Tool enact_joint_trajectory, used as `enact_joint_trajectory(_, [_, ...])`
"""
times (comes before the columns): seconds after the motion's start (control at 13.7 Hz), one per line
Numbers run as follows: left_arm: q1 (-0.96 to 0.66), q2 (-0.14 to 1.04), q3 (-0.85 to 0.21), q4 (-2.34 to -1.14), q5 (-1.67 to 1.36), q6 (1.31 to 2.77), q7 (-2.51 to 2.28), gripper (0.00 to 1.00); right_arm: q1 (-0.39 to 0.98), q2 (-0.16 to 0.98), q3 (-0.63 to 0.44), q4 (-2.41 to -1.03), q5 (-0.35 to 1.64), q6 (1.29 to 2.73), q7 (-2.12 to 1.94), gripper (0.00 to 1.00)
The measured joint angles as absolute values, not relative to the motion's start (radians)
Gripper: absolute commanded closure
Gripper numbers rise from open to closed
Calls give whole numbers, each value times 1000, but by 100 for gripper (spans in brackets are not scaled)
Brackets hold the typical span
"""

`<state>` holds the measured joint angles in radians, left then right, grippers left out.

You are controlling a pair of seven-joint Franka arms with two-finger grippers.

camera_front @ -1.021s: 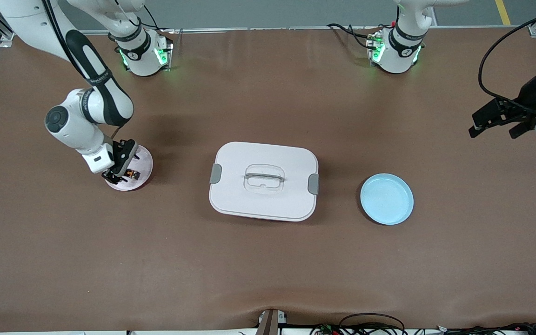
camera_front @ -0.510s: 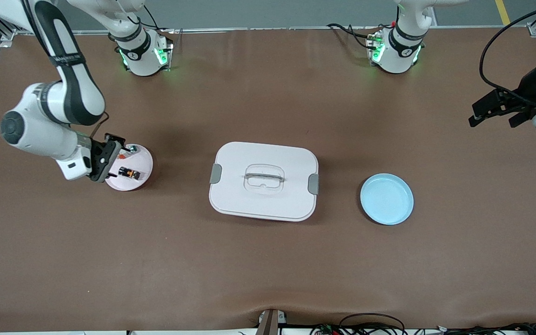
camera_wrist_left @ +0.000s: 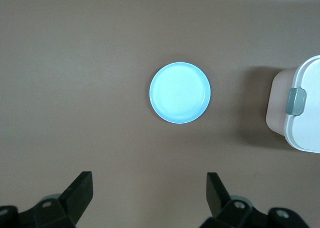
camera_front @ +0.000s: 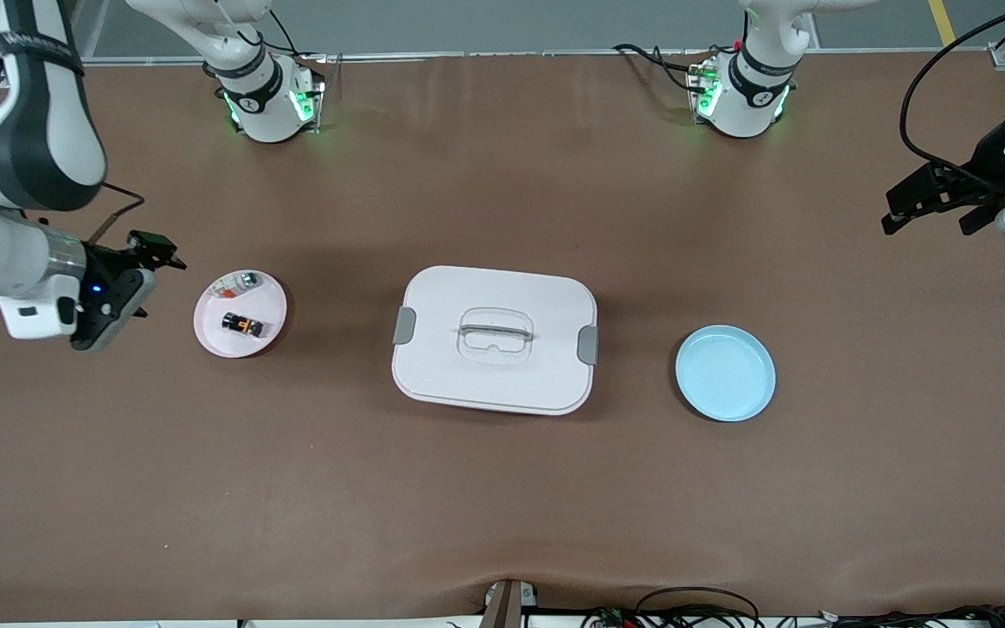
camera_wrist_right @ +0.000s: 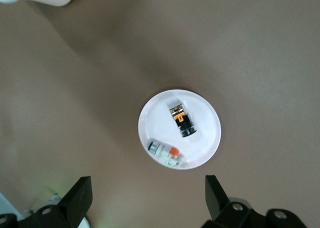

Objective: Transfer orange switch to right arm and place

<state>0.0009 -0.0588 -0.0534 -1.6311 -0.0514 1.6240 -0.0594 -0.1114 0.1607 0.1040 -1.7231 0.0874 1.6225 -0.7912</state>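
While two plates [camera_front: 725, 373] and one lidded box [camera_front: 495, 339] sit on the table, the orange switch [camera_front: 242, 325] — black, orange-ended — lies on the pink plate [camera_front: 241, 313]; left gripper [camera_front: 934, 205] and right gripper [camera_front: 132, 283] hang wide open, empty.

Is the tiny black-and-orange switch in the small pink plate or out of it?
In: the orange switch lies on the pink plate, beside a whitish part.

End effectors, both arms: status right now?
Left end effector: open, holding nothing, up over bare table at the left arm's end.
Right end effector: open, holding nothing, beside the pink plate where the orange switch lies.
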Motion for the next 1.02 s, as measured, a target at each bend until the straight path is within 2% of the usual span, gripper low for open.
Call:
enact_joint_trajectory(0.29, [1, -59, -55, -1631, -51, 1626, -58, 0, -95, 173, 111, -1607, 68, 1520, -516, 0])
enact_joint_trajectory(1.02, [1, -59, -55, -1630, -51, 1626, -57, 0, -100, 182, 98, -1379, -26, 1404, -6, 0])
